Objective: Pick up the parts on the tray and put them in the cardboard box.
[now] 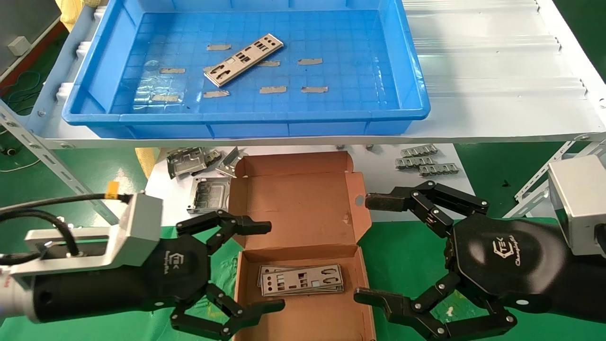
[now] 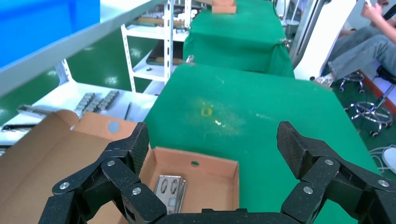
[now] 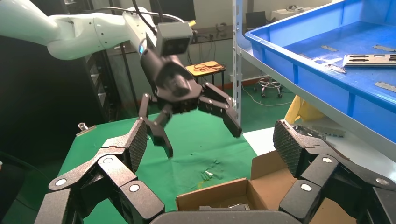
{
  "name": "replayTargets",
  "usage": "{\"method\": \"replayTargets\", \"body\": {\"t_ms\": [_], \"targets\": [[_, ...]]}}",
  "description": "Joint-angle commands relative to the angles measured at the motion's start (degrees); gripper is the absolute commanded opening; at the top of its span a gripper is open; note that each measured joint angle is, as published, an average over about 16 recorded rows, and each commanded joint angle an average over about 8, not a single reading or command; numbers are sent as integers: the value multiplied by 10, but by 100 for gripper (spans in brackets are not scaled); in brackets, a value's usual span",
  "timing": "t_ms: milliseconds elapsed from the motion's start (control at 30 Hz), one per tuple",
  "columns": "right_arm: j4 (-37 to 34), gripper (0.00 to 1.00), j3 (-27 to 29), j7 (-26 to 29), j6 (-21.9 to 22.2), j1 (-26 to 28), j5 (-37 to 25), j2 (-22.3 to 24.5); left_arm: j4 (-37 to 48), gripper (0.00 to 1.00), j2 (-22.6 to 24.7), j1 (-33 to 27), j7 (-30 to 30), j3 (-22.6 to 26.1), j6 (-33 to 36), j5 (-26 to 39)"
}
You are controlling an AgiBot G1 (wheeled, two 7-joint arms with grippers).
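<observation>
The tray (image 1: 407, 94) is bright blue with a grid-patterned floor. The cardboard box (image 1: 303, 203) is brown; the parts (image 1: 245, 59) silver-grey.

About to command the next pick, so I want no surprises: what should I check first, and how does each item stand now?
1. Part left on the tray: ok, one plate lies on its floor.
2. Left hand empty and open: ok.
3. Right hand empty and open: ok.
4. Cardboard box lid open: ok.
5. Room in the box: ok, the stack lies flat.
</observation>
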Motion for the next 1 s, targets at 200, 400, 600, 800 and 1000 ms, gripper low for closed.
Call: {"method": "replayTargets", "body": {"t_ms": [200,400,600,800,1000], "targets": [[0,100,0,0,0,0,0,0,-3,100,-23,6,-3,-26,26,-32],[0,100,0,0,0,0,0,0,-5,100,-42,12,-6,-48,49,-60],[0,100,0,0,0,0,0,0,-7,100,-61,18,-9,-70,72,-88],[0,100,0,0,0,0,0,0,-9,100,-76,22,-11,-87,89,-109],[0,100,0,0,0,0,0,0,-9,100,-80,23,-12,-91,93,-115]]}}
